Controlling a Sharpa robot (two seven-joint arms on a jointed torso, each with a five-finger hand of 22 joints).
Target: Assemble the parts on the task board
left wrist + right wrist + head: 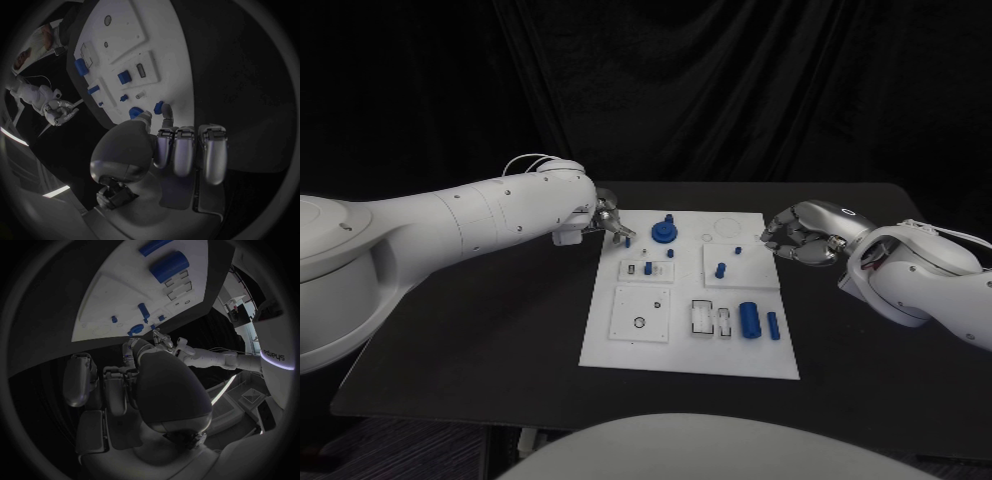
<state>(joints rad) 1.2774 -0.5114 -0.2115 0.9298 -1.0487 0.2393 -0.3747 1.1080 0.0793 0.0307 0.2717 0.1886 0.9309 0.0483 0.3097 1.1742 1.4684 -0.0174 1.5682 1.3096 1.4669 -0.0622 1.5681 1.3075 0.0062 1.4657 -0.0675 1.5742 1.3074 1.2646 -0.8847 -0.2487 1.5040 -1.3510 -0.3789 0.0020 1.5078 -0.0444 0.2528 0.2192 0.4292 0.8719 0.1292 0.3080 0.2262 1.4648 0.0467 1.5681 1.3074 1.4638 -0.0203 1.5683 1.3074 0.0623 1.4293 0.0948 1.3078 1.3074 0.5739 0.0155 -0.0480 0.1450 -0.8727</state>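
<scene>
The white task board (733,355) lies mid-table with several blue parts on it. My left hand (607,222) is at the board's far left corner. Its thumb and one fingertip hover by a small blue peg (629,240) (159,107) standing on the board, and the other fingers (187,150) are curled in. A round blue knob (662,232) stands just beside the peg. My right hand (798,235) (144,385) hovers at the board's far right edge with its fingers curled in on nothing.
A thick blue cylinder (750,320) (169,266) and a slim blue bar (772,323) lie near the board's front right. Small blue pegs (720,269) stand mid-board. The black table (488,330) has bare room on both sides of the board.
</scene>
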